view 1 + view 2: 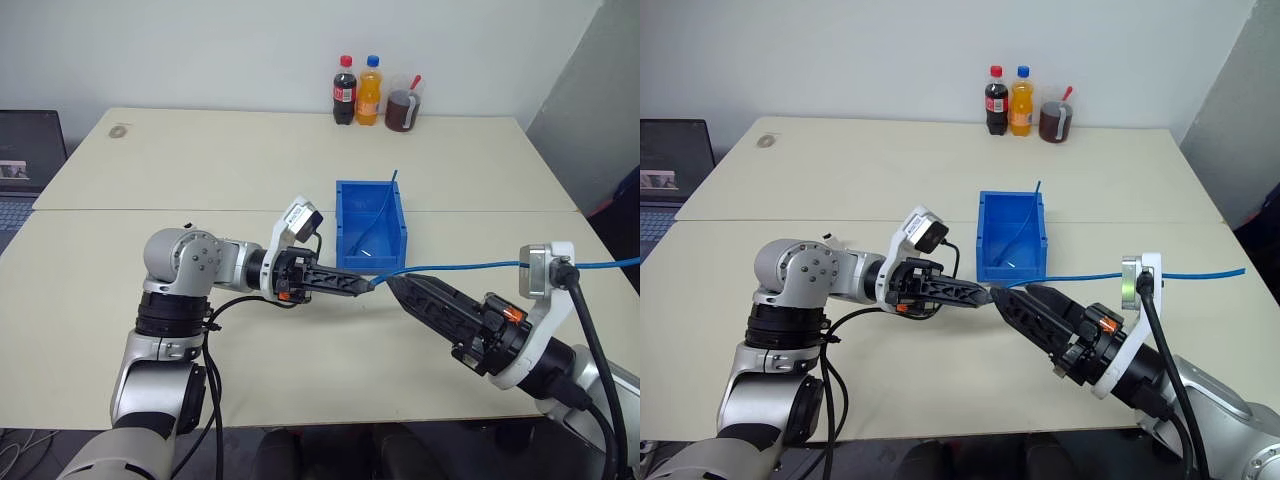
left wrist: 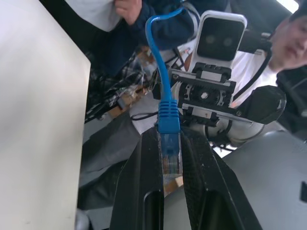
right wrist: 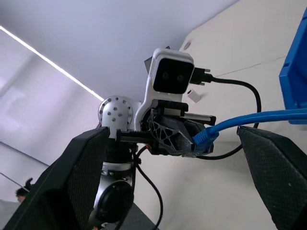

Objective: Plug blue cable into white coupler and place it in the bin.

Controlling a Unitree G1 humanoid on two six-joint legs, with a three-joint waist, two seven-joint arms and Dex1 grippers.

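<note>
Step in hand: the blue cable's plug is being held in the air over the table (image 1: 300, 360); from these views I judge that mating has not begun.
Left gripper (image 1: 362, 285): its fingers (image 2: 144, 191) are shut tight on the plug end of the blue cable (image 1: 470, 267), plug tip pointing back into the gripper.
Right gripper (image 1: 400, 290): its fingers (image 3: 81, 177) stand spread wide with nothing between them, tip just beside the plug.
Blue cable: runs from the left gripper across to the right-hand edge of the table, lifted off the surface near the plug.
White coupler: a small white block (image 3: 194, 95) lies on the table behind the left arm; I take this for it but cannot be sure.
Bin (image 1: 372, 225): stands mid-table, just beyond the two grippers, holding a shorter blue cord.
Next move calls for: the free right gripper to close on the blue cable at the plug and take it over from the left.
</note>
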